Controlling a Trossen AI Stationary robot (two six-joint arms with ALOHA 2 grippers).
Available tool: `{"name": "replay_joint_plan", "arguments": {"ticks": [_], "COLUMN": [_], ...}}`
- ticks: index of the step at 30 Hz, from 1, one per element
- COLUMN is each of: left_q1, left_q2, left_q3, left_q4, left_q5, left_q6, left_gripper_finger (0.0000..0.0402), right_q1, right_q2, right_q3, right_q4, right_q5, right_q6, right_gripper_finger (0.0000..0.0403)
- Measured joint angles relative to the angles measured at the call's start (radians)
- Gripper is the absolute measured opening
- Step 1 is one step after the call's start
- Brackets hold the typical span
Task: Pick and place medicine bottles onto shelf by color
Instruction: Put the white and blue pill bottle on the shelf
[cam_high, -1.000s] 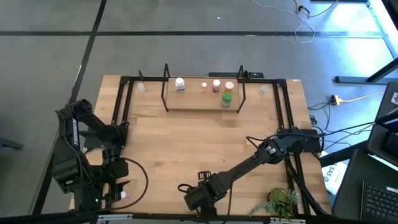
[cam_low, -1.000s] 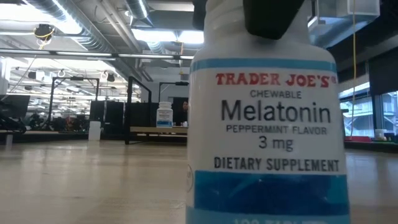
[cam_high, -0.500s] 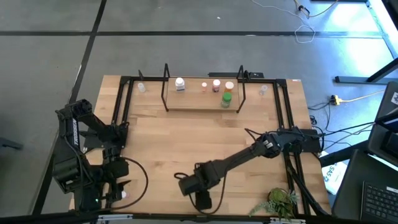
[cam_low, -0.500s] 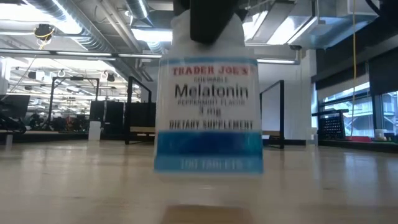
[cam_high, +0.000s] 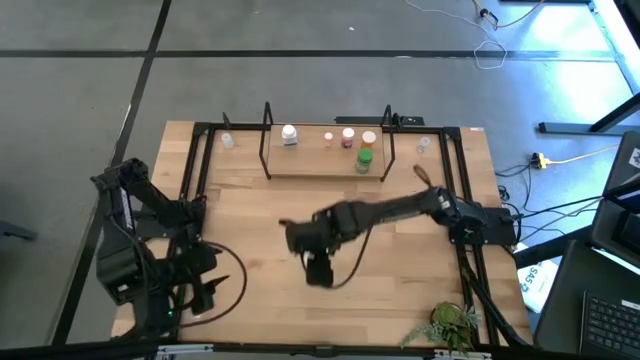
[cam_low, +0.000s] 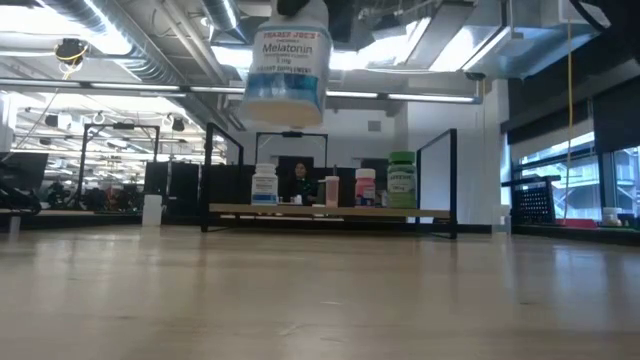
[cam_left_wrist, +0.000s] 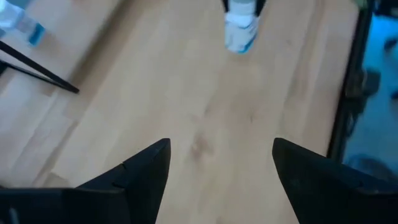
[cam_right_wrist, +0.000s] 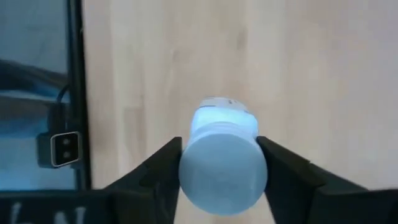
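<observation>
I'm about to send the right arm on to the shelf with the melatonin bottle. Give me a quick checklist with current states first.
1. Grip: right gripper closed on the cap of the melatonin bottle, a finger on each side: ok.
2. Lift: bottle hangs well clear of the table: ok.
3. Bottle attitude: slightly tilted in the low view, label readable: ok.
4. Room on the shelf: open board between the white bottle and the pink bottles; green bottle at the right end: ok.
5. Left gripper open, empty, moving over the left part of the table, out of the path: ok.
6. Which spot matches this bottle's color: cannot tell.
</observation>
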Motion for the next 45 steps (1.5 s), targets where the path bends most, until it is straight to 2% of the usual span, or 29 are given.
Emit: {"name": "replay_joint_plan", "arguments": {"ticks": [7,16,22,29,32,45], "left_q1": [0.129,0.349,0.484,0.611,0.649,0.707], "left_q2": [-0.035,-0.087,-0.090,-0.090,-0.090,-0.090], "left_q3": [0.000,0.000,0.000,0.000,0.000,0.000], "left_q4": [0.000,-0.001,0.000,0.000,0.000,0.008], "left_q5": [-0.088,-0.102,-0.094,-0.089,-0.091,-0.073], "left_q6": [0.014,0.119,0.186,0.189,0.189,0.213], "left_gripper_finger": [0.0276,0.0276,0.0276,0.0276,0.0276,0.0276], "right_q1": [-0.168,-0.416,-0.543,-0.622,-0.650,-0.728], "right_q2": [-0.073,-0.091,-0.091,-0.072,-0.056,0.047], "right_q3": [0.000,0.000,0.000,0.000,-0.002,-0.006], "right_q4": [-0.060,-0.066,0.033,0.191,0.208,0.222], "right_q5": [0.019,0.017,0.031,0.032,0.030,0.032], "right_q6": [-0.160,-0.439,-0.545,-0.659,-0.668,-0.679], "right_gripper_finger": [0.0182,0.0182,0.0182,0.0182,0.0182,0.0182]}}
